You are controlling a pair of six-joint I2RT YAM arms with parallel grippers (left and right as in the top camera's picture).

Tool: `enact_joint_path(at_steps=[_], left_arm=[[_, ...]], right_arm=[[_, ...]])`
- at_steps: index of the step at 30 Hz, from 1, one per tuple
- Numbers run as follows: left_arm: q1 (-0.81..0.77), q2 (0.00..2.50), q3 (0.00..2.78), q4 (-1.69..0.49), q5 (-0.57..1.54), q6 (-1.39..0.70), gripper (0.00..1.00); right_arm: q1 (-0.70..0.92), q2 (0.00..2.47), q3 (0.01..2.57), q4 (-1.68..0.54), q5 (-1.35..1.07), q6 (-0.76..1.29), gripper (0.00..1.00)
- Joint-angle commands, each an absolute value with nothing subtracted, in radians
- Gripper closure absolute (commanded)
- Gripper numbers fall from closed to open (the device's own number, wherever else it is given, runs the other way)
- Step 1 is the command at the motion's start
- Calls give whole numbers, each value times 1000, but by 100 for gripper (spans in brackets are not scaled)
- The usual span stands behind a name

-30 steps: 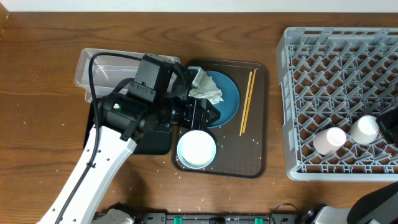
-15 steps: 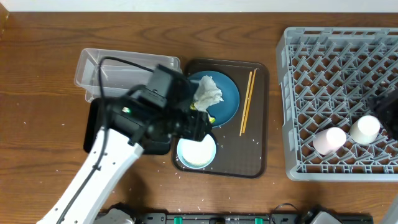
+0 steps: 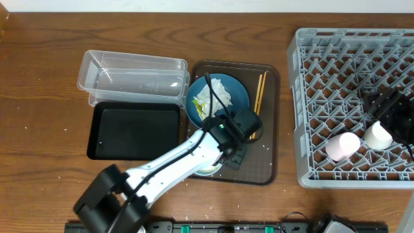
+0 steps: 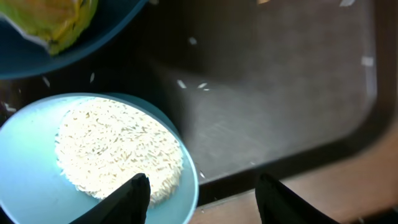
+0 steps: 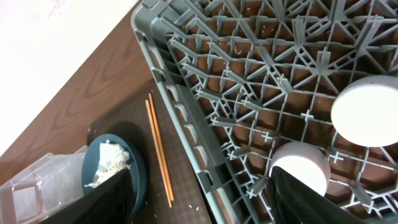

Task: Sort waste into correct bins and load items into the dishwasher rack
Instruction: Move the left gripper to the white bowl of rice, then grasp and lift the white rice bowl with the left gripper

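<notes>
The pale blue bowl (image 4: 37,149), heaped with rice (image 4: 118,149), sits at the front of the brown tray. My left gripper (image 4: 205,202) is open astride the bowl's near rim: one finger over the rice, the other outside over the tray edge. The blue plate (image 3: 236,97) carries the crumpled tissue (image 3: 218,92) and the green wrapper (image 3: 200,103). The chopsticks (image 3: 260,94) lie beside the plate. My right gripper (image 5: 211,199) hangs open above the dishwasher rack (image 3: 336,65), empty, next to the white cup (image 5: 367,112) and pink cup (image 5: 301,168), both upside down.
A clear tub (image 3: 132,77) and a black tray (image 3: 136,129) lie left of the brown serving tray (image 3: 272,162). Loose rice grains (image 4: 189,84) dot the serving tray. Bare table lies between the tray and the rack.
My left arm swung from over the blue plate down and right to the bowl, uncovering tissue and wrapper. The right gripper opened and drew back from the white cup.
</notes>
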State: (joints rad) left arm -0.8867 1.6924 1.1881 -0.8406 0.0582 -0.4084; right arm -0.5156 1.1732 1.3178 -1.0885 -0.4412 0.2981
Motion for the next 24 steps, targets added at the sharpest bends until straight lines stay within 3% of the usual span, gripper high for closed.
enact_joint_path(at_steps=[1, 11, 15, 24], left_arm=[[-883, 1733, 1187, -830, -12, -500, 46], [-909, 1852, 1187, -776, 10, -540, 73], [-907, 1845, 1193, -783, 11, -537, 94], [-832, 1622, 1281, -877, 104, -479, 94]], right_arm=[[-501, 1175, 1328, -1097, -446, 272, 33], [-501, 1182, 1328, -1098, -445, 272, 32], [-501, 1189, 1328, -1096, -445, 272, 32], [-502, 1190, 1328, -1100, -445, 272, 32]])
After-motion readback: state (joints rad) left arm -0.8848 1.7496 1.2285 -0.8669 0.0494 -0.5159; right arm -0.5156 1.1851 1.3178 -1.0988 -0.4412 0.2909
